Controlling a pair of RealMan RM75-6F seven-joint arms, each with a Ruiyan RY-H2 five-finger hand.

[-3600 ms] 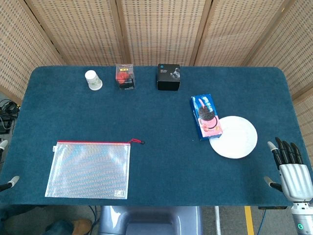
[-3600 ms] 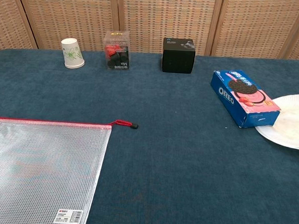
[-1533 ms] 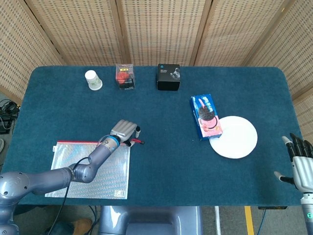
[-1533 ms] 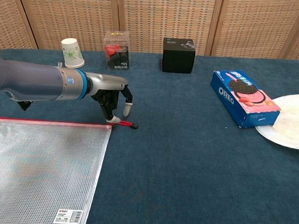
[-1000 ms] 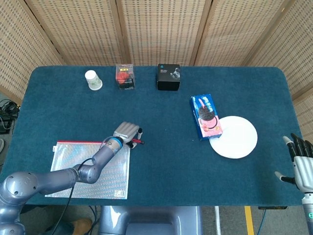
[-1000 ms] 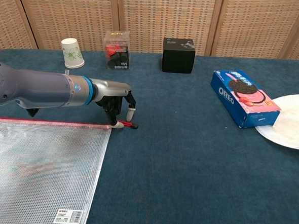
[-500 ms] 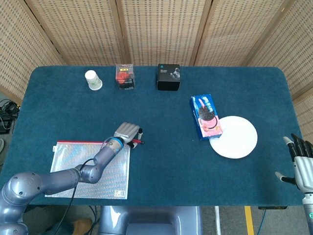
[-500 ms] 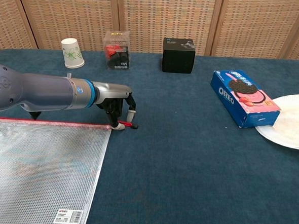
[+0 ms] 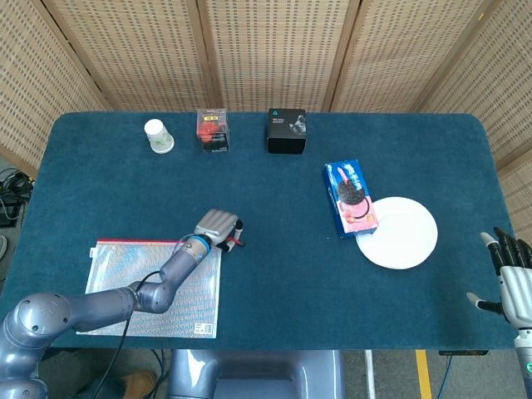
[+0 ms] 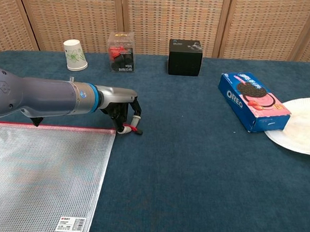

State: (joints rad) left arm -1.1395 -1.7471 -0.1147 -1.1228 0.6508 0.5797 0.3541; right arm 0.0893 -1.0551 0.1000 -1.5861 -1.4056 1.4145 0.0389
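A clear mesh zipper pouch (image 9: pixel 150 287) (image 10: pixel 41 172) with a red zip lies flat at the front left of the blue table. My left hand (image 9: pixel 216 226) (image 10: pixel 121 111) is at the pouch's far right corner, fingers curled down, and pinches the red zipper pull (image 10: pixel 128 128) (image 9: pixel 237 242) between its fingertips. My right hand (image 9: pixel 513 283) shows only in the head view, past the table's front right corner, fingers spread and holding nothing.
An Oreo box (image 9: pixel 350 198) (image 10: pixel 253 101) leans on the rim of a white plate (image 9: pixel 407 237) (image 10: pixel 304 130) at the right. Along the back edge stand a paper cup (image 9: pixel 158 136) (image 10: pixel 74 55), a clear box of red items (image 9: pixel 213 131) (image 10: pixel 121 52) and a black box (image 9: pixel 286 131) (image 10: pixel 185 57).
My left arm came in from the left, lowered its hand over the zipper pull and closed its fingers on it; the pull now sits on the table between the fingertips. The right hand moved slightly to the right.
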